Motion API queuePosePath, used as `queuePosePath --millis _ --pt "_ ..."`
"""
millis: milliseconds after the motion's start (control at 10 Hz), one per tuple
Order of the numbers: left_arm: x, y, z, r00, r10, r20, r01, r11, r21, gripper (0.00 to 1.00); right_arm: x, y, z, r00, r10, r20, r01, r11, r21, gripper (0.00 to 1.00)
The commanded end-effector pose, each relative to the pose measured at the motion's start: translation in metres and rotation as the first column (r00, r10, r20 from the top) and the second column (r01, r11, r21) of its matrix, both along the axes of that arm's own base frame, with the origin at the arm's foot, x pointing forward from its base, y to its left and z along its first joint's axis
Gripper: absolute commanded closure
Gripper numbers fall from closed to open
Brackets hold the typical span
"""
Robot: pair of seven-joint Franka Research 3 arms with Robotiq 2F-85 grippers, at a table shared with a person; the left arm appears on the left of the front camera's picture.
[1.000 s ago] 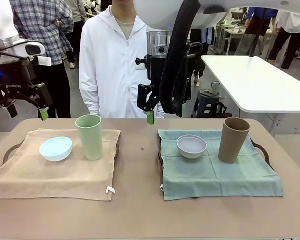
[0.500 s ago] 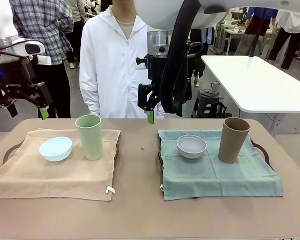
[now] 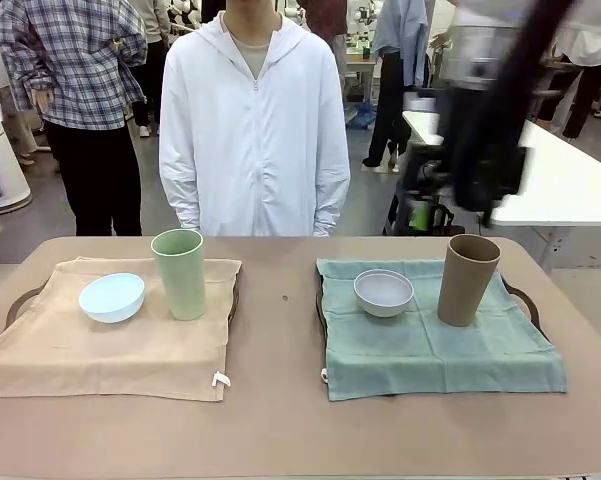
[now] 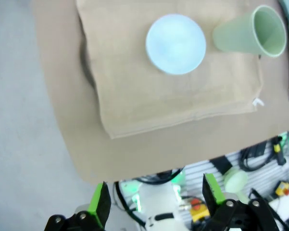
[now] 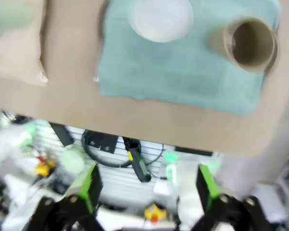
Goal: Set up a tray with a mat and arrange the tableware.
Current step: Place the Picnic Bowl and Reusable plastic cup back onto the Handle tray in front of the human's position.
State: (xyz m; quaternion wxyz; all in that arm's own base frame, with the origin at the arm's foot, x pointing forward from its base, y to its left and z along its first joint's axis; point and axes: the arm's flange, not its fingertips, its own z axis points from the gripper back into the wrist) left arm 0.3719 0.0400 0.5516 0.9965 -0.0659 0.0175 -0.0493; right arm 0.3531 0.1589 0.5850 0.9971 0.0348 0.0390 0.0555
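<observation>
1. Look at your left gripper (image 4: 154, 199) in the left wrist view: its two green-padded fingers (image 4: 100, 202) rise from the bottom edge spread wide apart, released, with nothing between them.
2. That gripper hangs high and points straight down past the near edge of the counter (image 4: 62, 96), so equipment under the counter shows between the fingers.
3. Your right gripper (image 5: 146, 187) in the right wrist view is the same: fingers (image 5: 91, 185) parted wide, holding nothing, aimed down beyond the counter's edge. The picture is blurred.
4. In the front view your right arm (image 3: 485, 130) is a dark blurred shape high at the right, above the brown cup (image 3: 467, 279) and nearer to you. You cannot make out its fingers there.
5. On your left, a tan mat (image 3: 70, 350) covers a tray whose dark handle (image 3: 20, 300) shows at the mat's left edge.
6. On that mat the pale blue bowl (image 3: 111, 297) sits just beside the upright green cup (image 3: 180, 273), apart from it.
7. On your right, a green mat (image 3: 430, 355) covers a second tray; its handle (image 3: 525, 300) shows at the right side.
8. The greyish white bowl (image 3: 383, 292) sits on this mat, with the brown cup upright to its right, a gap between them.
9. The person (image 3: 253, 120) in a white hooded jacket stands at the far side of the counter, arms down at the sides.
</observation>
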Motion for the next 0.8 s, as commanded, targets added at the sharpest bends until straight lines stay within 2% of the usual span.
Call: queuePosePath --millis 0,200,300,400,500,600,700 --pt "0.013 0.029 -0.006 0.997 -0.054 -0.052 0.056 0.998 0.022 0.0 -0.035 -0.081 -0.013 0.992 -0.124 0.037 0.12 0.99 0.079 0.0" --pt "0.012 0.068 -0.002 1.0 -0.014 -0.024 0.013 0.999 -0.029 0.0 -0.075 -0.15 -0.013 0.978 -0.2 0.063 0.189 0.971 0.145 0.0" --pt "0.008 0.067 -0.001 1.0 0.008 0.001 -0.008 1.0 -0.025 0.0 -0.079 -0.15 -0.016 0.977 -0.206 0.05 0.198 0.97 0.141 0.0" --pt "0.008 0.058 -0.013 0.999 -0.01 -0.038 0.009 1.0 -0.016 0.0 -0.058 -0.136 -0.009 0.98 -0.193 0.038 0.188 0.976 0.111 0.0" --pt "0.008 0.058 -0.013 0.999 -0.01 -0.038 0.009 1.0 -0.016 0.0 -0.058 -0.136 -0.009 0.98 -0.193 0.038 0.188 0.976 0.111 0.0" --pt "0.008 0.058 -0.013 0.999 -0.01 -0.038 0.009 1.0 -0.016 0.0 -0.08 -0.161 -0.01 0.974 -0.221 0.053 0.212 0.967 0.143 0.0" --pt "0.009 0.066 -0.009 1.0 0.002 -0.028 -0.002 1.0 -0.018 0.0 -0.079 -0.166 -0.009 0.985 -0.169 0.044 0.156 0.966 0.208 0.0"
